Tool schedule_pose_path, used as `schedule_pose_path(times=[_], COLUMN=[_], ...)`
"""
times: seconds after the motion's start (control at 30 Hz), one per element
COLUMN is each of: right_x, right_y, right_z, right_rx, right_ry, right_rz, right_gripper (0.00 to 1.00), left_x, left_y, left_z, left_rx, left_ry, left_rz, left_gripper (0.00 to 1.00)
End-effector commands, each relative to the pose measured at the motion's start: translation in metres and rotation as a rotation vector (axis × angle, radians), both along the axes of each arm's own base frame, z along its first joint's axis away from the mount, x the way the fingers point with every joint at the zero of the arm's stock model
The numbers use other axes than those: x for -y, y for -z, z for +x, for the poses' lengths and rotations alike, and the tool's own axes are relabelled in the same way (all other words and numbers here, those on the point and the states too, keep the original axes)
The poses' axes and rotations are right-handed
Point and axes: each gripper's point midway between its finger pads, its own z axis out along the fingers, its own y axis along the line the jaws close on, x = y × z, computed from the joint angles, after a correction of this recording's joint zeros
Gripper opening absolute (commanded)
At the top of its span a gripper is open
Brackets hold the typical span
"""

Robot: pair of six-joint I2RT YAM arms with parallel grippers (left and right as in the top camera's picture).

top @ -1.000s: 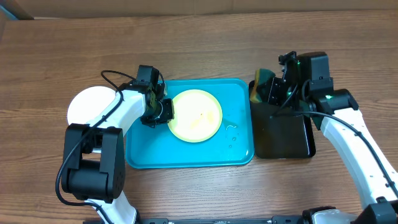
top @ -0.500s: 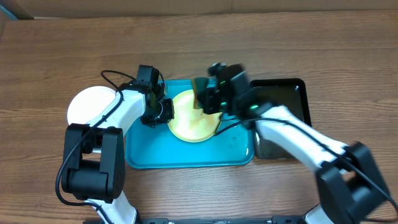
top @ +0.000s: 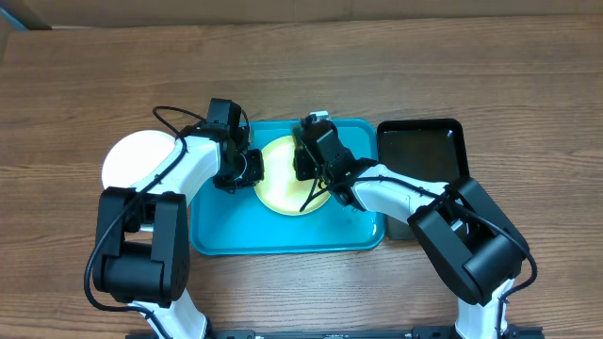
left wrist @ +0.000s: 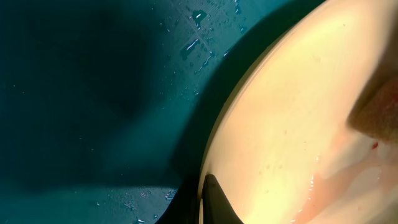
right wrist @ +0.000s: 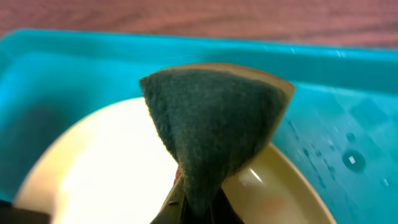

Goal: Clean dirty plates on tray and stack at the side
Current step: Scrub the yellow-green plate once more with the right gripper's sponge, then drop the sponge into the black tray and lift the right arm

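A pale yellow-green plate (top: 283, 188) lies in the turquoise tray (top: 283, 231). My left gripper (top: 255, 173) is shut on the plate's left rim; in the left wrist view one dark fingertip (left wrist: 216, 200) lies on the wet plate (left wrist: 292, 124). My right gripper (top: 304, 162) is shut on a dark green sponge (right wrist: 217, 124), which it presses onto the back part of the plate (right wrist: 93, 174). There is an orange smear on the plate near the sponge (left wrist: 380, 106). Left of the tray, a white plate (top: 132, 162) sits on the table.
A black tray (top: 424, 151) stands right of the turquoise tray, partly under the right arm. Water drops dot the tray floor (right wrist: 351, 155). Bare wooden table (top: 301, 66) surrounds both trays.
My right arm has swung left from the black tray, carrying the sponge, and now rests it on the plate. The left gripper has kept its hold on the rim.
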Motion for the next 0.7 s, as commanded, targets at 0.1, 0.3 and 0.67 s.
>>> schedule_pose_path(times=[0.1,0.3,0.67], right_x=[0.017,0.031,0.133], right_y=[0.002,-0.039,-0.166], right_z=[-0.013,-0.021,-0.018], right_rx=[-0.065,-0.042,0.075], right_ry=[0.018,0.014,0.221], right_rz=[-0.075,-0.095,-0.010], right_gripper=[0.04,0.04,0.04], left_x=[-0.004,-0.004,-0.004], left_y=[0.016,0.016,0.016], left_z=[-0.011,-0.011,-0.011], left_rx=[-0.041,-0.041,-0.042], left_ry=[0.022,0.022,0.022], left_rz=[0.037,0.038,0.037], left_gripper=[0.04,0.04,0.04])
